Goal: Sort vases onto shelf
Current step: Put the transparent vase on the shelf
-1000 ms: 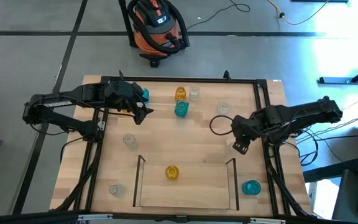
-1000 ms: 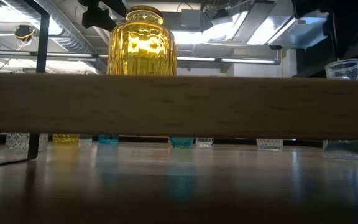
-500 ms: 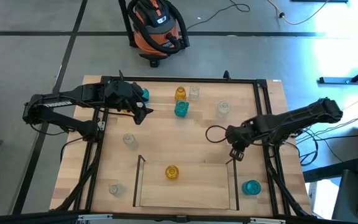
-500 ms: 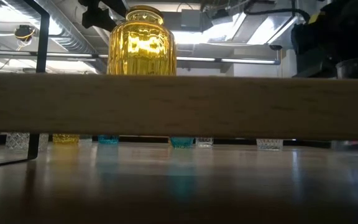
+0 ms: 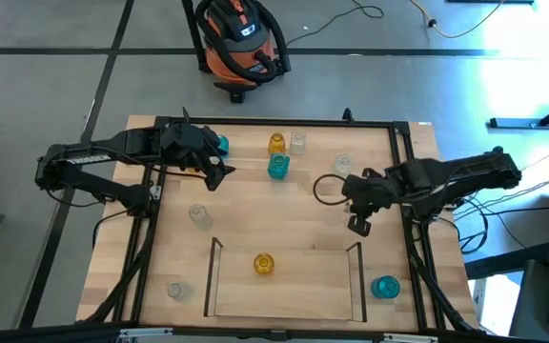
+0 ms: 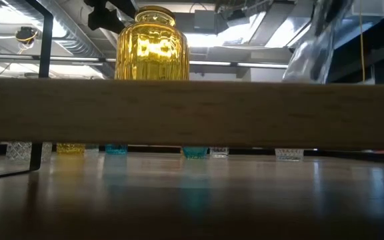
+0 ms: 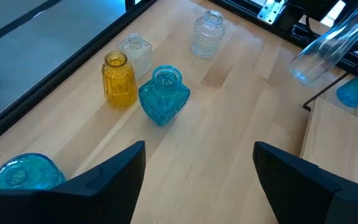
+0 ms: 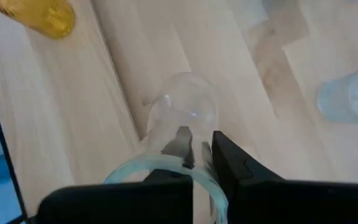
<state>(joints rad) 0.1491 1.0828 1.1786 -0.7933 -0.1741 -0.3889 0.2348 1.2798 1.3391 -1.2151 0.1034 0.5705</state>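
My right gripper (image 5: 357, 223) hovers past the shelf's (image 5: 213, 276) far right corner, shut on a clear vase (image 8: 188, 102). The low view shows that vase (image 6: 319, 40) tilted in the air, and so does the left wrist view (image 7: 328, 46). One amber vase (image 5: 263, 264) stands on its base on the shelf board. My left gripper (image 5: 219, 173) waits open over the far left of the table, beside a teal vase (image 5: 219, 145). A teal vase (image 7: 163, 93), an amber one (image 7: 119, 78) and two clear ones (image 7: 207, 31) stand near the far edge. My right gripper holds the clear vase by its mouth rim (image 8: 160, 169). One finger (image 8: 184, 142) shows through the glass as if inside the mouth, the other (image 8: 229, 163) outside the wall. The vase is lifted clear and tilted, its base pointing away from the fingers.
A clear vase (image 5: 198, 215) stands left of centre and another (image 5: 174, 290) left of the shelf. A teal vase (image 5: 385, 287) sits right of the shelf. A cable loop (image 5: 327, 188) hangs by the right wrist. The black frame (image 5: 151, 238) borders the tabletop.
My right gripper dipped toward the shelf's far right corner, then rose again a little toward the far edge. In the low view the clear vase stood upright a second ago; now it is higher, farther left and tipped.
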